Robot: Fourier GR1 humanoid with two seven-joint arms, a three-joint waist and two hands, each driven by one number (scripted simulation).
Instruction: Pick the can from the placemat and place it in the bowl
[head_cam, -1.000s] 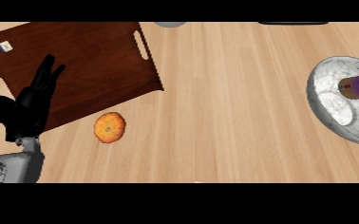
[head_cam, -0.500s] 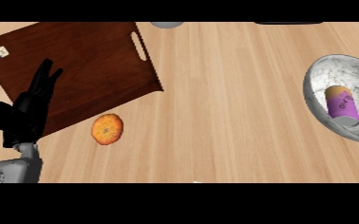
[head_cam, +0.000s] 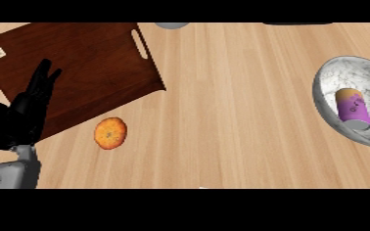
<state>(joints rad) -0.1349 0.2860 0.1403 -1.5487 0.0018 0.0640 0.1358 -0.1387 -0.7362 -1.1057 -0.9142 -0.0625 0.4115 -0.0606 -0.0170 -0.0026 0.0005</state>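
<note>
Counter (head_cam: 231,137) — placemat (head_cam: 94,68) left, bowl (head_cam: 338,73) holding can (head_cam: 351,106) at right edge.

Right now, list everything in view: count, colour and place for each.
counter: one, light wood, fills the view
placemat: one, dark brown with a slot near its right edge, upper left
round fruit: one, orange, on the counter just below the placemat
bowl: one, grey-white marbled, right edge, partly cut off
can: one, purple with an orange end, lying inside the bowl
grey object: one, top edge, mostly out of view
dark object: one, top edge at right, only a sliver shows
left hand: one, black, fingers straight, resting at the left edge over the placemat's lower corner
left forearm: one, grey, lower left corner
right hand: not in view
</note>
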